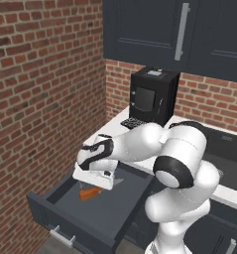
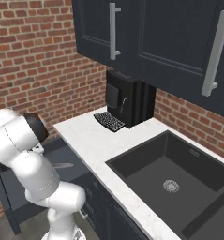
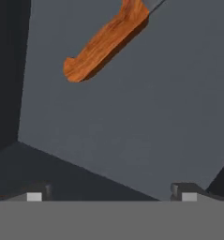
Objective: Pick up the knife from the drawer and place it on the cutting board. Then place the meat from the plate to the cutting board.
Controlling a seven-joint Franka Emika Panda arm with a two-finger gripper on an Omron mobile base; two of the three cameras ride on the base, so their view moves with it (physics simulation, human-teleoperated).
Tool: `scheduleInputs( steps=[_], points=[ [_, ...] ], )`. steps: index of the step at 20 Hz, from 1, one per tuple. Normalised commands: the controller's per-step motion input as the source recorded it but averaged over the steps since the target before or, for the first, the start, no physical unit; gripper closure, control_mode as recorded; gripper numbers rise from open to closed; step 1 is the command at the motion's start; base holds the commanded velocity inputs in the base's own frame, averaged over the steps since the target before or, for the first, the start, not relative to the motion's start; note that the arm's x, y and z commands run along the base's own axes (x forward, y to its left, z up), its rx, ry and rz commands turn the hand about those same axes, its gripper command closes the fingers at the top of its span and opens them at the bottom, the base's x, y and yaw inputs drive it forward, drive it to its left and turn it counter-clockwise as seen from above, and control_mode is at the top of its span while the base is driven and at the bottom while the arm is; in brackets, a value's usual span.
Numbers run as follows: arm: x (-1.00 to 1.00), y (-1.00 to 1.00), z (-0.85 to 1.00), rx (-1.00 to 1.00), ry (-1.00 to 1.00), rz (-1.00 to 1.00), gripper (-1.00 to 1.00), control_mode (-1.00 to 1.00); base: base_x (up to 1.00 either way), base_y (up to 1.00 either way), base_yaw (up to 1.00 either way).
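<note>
The drawer [image 1: 65, 213] stands pulled open at the lower left, dark navy-grey with a silver bar handle. On its floor lies the knife [image 1: 91, 193], orange handle toward the front, grey blade pointing back right. My gripper [image 1: 97, 183] hangs open just above the drawer, over the knife. In the hand view the knife's handle [image 3: 104, 43] lies at the top, ahead of the gripper [image 3: 111, 194]. Its fingertips [image 3: 36, 195] stand wide apart with nothing between them. The blade tip [image 2: 63, 165] pokes out past my arm. The cutting board, the meat and the plate are out of view.
A white counter [image 2: 92, 140] runs above the drawer. On it stands a black coffee machine [image 1: 152, 96] by the brick wall. A dark sink [image 2: 169, 180] lies to the right. Dark upper cabinets [image 2: 146, 33] hang overhead. The drawer walls [image 3: 5, 70] close in around the hand.
</note>
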Motion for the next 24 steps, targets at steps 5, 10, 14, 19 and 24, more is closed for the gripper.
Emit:
scheduleInputs(
  steps=[5,10,14,19,24],
  points=[
    [0.39,0.00,-0.48,-0.11,0.02,-0.12,-1.00,-1.00,0.00,0.00,0.00],
    [0.08,0.00,-0.55,-0.10,0.00,-0.08,-1.00,-1.00,0.00,0.00,0.00],
    [0.26,0.00,-0.49,-0.13,-0.01,-0.09,-1.00,-1.00,0.00,0.00,0.00],
    [0.33,-0.05,-0.01,-0.07,-0.04,-0.13,-1.00,-1.00,0.00,0.00,0.00],
    [0.22,-0.03,-0.03,-0.01,-0.04,-0.10,-1.00,-1.00,0.00,0.00,0.00]
  ],
)
